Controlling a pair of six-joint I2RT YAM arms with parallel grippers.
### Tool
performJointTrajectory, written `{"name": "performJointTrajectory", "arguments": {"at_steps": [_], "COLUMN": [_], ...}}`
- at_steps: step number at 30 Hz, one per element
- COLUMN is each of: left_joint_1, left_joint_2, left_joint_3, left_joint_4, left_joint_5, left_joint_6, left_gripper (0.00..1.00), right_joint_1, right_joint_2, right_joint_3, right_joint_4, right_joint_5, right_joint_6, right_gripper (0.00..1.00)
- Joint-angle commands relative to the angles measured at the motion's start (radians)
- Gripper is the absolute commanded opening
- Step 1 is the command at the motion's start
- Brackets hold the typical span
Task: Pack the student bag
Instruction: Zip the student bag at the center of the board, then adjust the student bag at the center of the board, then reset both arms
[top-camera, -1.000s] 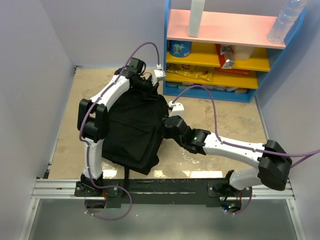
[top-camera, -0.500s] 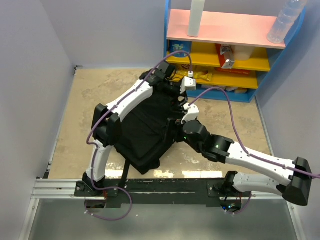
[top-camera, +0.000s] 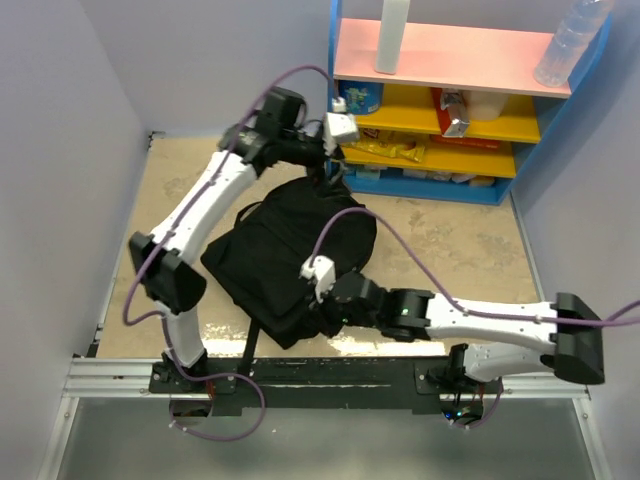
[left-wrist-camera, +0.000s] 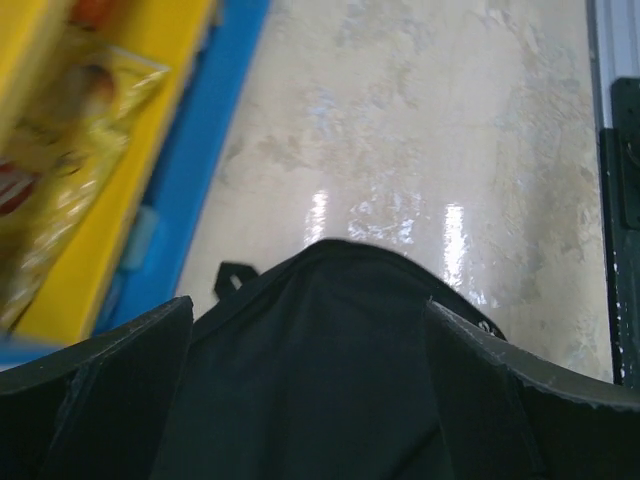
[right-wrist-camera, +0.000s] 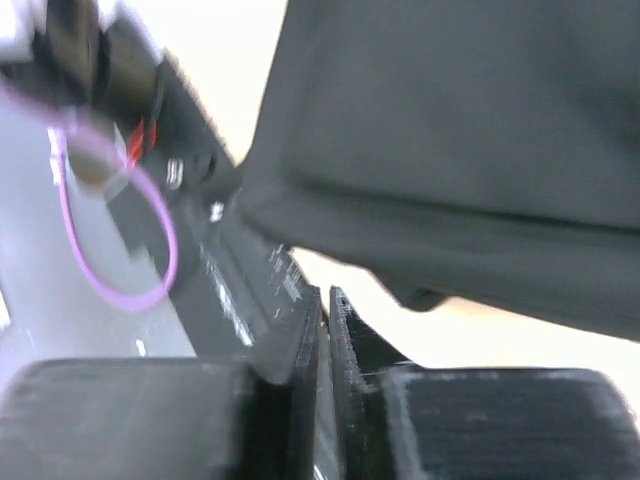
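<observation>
Left pincer (top-camera: 335, 178): jaws wide apart, nothing between them. It hangs over the far edge of the bag (top-camera: 290, 260). In the wrist view both fingers (left-wrist-camera: 100, 390) frame the black fabric, which fills the space below and between them without a visible touch. Ahead of the tips lies bare worktop (left-wrist-camera: 420, 130). To the left of the pincer in that view stands the shelf (left-wrist-camera: 180, 190), blue edge and yellow board, with a snack packet (left-wrist-camera: 60, 170) on it.

Right pincer (right-wrist-camera: 322, 310): jaws together, only a thin slit between the tips, no fabric seen in it. It sits low at the near right side of the bag. In its wrist view the bag's underside hangs just above and beyond the tips, with a fold of fabric near them; cannot tell if it touches. Left of the tips runs the dark base rail (right-wrist-camera: 215, 250) with a purple cable (right-wrist-camera: 170, 245) loop beside it.

Bag: on the worktop between the two pincers, slumped, its high end toward the left pincer and its low end toward the rail.
</observation>
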Motion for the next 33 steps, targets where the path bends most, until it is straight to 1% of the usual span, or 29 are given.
{"name": "performJointTrajectory", "arguments": {"at_steps": [1,2,3,5,6,7,8,9,10,11,12,13,15,16,17,18,19,20,21,22,24,25,26,31,33], "left_joint_1": [0.099,0.109,0.135,0.151,0.154,0.154,0.155,0.168,0.177,0.201,0.214,0.224,0.272,0.293,0.333,0.347,0.358,0.369,0.376,0.381,0.383,0.383,0.383,0.383,0.383], "left_joint_2": [-0.183,-0.206,-0.242,-0.281,-0.311,-0.324,-0.336,-0.371,-0.39,-0.413,-0.445,-0.456,-0.485,-0.496,-0.508,-0.513,-0.517,-0.529,-0.542,-0.554,-0.577,-0.583,-0.585,-0.606,-0.632], "left_joint_3": [-0.075,-0.109,-0.124,-0.17,-0.182,-0.19,-0.213,-0.233,-0.257,-0.3,-0.314,-0.325,-0.34,-0.368,-0.383,-0.397,-0.425,-0.445,-0.468,-0.515,-0.555,-0.581,-0.592,-0.684,-0.724], "left_joint_4": [-0.054,-0.056,-0.062,-0.059,-0.062,-0.066,-0.071,-0.062,-0.051,-0.041,-0.028,-0.028,-0.027,-0.018,-0.007,-0.008,-0.01,-0.001,0.018,0.036,0.076,0.084,0.096,0.124,0.168], "left_joint_5": [-0.023,-0.037,-0.051,-0.088,-0.158,-0.19,-0.217,-0.249,-0.251,-0.251,-0.249,-0.252,-0.252,-0.248,-0.226,-0.223,-0.22,-0.217,-0.217,-0.215,-0.218,-0.217,-0.217,-0.229,-0.273], "left_joint_6": [-0.052,-0.049,-0.052,-0.064,-0.067,-0.067,-0.058,-0.055,-0.053,-0.055,-0.059,-0.061,-0.069,-0.087,-0.093,-0.099,-0.101,-0.102,-0.112,-0.131,-0.154,-0.176,-0.187,-0.213,-0.24], "left_gripper": [1.0,1.0,1.0,1.0,1.0,1.0,1.0,1.0,1.0,1.0,1.0,1.0,1.0,1.0,1.0,1.0,1.0,1.0,1.0,1.0,1.0,1.0,1.0,1.0,1.0], "right_joint_1": [0.065,0.074,0.077,0.076,0.077,0.076,0.071,0.062,0.05,0.012,-0.008,-0.03,-0.094,-0.119,-0.125,-0.13,-0.131,-0.133,-0.136,-0.143,-0.153,-0.163,-0.168,-0.171,-0.174], "right_joint_2": [0.142,0.223,0.268,0.366,0.462,0.516,0.562,0.651,0.688,0.719,0.785,0.806,0.817,0.793,0.766,0.694,0.657,0.621,0.582,0.511,0.436,0.364,0.331,0.132,0.048], "right_joint_3": [-0.003,0.005,0.017,0.087,0.121,0.205,0.251,0.3,0.403,0.448,0.495,0.567,0.611,0.599,0.577,0.536,0.517,0.502,0.47,0.454,0.413,0.401,0.387,0.281,0.241], "right_joint_4": [0.11,0.143,0.148,0.196,0.202,0.208,0.225,0.232,0.24,0.266,0.271,0.278,0.301,0.352,0.373,0.389,0.38,0.368,0.352,0.31,0.251,0.184,0.156,-0.011,-0.053], "right_joint_5": [-0.151,-0.17,-0.179,-0.165,-0.135,-0.095,-0.075,-0.037,-0.027,-0.036,-0.039,-0.048,-0.105,-0.123,-0.128,-0.125,-0.116,-0.111,-0.111,-0.095,-0.056,-0.024,0.029,0.155,0.238], "right_joint_6": [-0.119,-0.131,-0.145,-0.188,-0.203,-0.229,-0.242,-0.253,-0.253,-0.245,-0.233,-0.199,-0.14,-0.13,-0.116,-0.102,-0.098,-0.096,-0.092,-0.085,-0.06,-0.052,-0.047,-0.039,-0.024], "right_gripper": [0.03,0.01,0.01,0.0,0.0,0.0,0.0,0.0,0.0,0.0,0.0,0.0,0.0,0.05,0.19,0.34,0.59,0.68,0.75,0.83,0.9,0.94,0.97,0.99,0.99]}}
